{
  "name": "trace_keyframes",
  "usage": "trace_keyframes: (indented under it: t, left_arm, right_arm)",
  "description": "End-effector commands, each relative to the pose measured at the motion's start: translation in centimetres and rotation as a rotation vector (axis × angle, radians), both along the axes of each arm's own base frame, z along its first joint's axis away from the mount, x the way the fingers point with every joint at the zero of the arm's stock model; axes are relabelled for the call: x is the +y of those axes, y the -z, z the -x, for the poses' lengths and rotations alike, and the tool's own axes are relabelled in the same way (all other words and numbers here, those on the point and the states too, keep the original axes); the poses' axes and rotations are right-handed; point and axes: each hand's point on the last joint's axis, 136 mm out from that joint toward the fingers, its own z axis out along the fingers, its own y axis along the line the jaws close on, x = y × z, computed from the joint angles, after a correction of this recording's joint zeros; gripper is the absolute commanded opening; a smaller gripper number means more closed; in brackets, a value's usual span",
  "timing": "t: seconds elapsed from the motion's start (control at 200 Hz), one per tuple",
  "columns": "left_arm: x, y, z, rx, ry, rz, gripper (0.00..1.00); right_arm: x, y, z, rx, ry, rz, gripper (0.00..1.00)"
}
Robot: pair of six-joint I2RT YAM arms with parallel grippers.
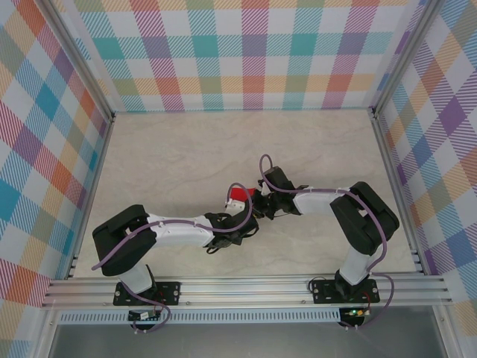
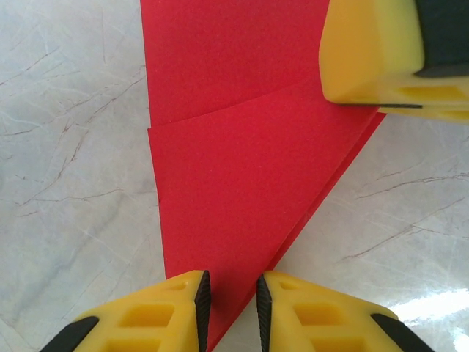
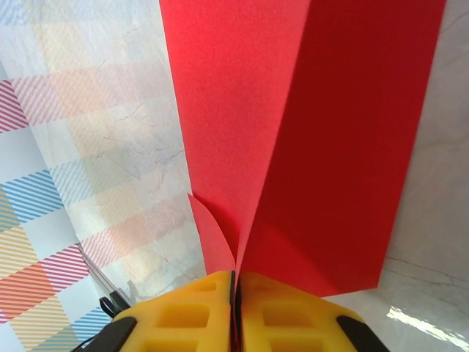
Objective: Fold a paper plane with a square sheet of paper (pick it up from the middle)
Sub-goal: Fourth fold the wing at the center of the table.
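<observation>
My right claw (image 3: 234, 277) pinches the square sheet of paper (image 3: 220, 110) at its crease; my left claw (image 2: 233, 284), slightly parted, should close squarely on the folded corner.

From above and behind the arm bases, the top camera looks down on the whole surface (image 1: 186, 149). The wrist cameras peer forward past the left claw (image 2: 229, 304) and right claw (image 3: 234, 312), close up on the red sheet of paper (image 1: 238, 196) that all three views share.
</observation>
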Motion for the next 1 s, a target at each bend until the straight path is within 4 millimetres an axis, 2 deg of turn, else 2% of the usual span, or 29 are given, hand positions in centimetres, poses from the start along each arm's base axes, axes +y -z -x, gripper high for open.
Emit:
trace_keyframes:
  t: [0.0, 0.38, 0.87, 0.995]
  left_arm:
    - [0.14, -0.29, -0.05, -0.018, -0.009, -0.026, 0.27]
    - [0.57, -0.49, -0.18, -0.034, -0.007, -0.044, 0.35]
    - [0.96, -0.44, -0.43, -0.047, -0.016, -0.074, 0.15]
    - [1.05, -0.51, -0.46, -0.05, -0.018, -0.076, 0.13]
  right_arm:
    - [0.65, -0.68, -0.54, -0.014, -0.021, -0.024, 0.08]
    - [0.9, -1.23, -0.82, -0.019, -0.02, -0.036, 0.07]
    - [0.77, -0.89, -0.64, -0.013, -0.024, -0.023, 0.07]
    - [0.67, -0.81, -0.53, -0.009, -0.025, -0.02, 0.08]
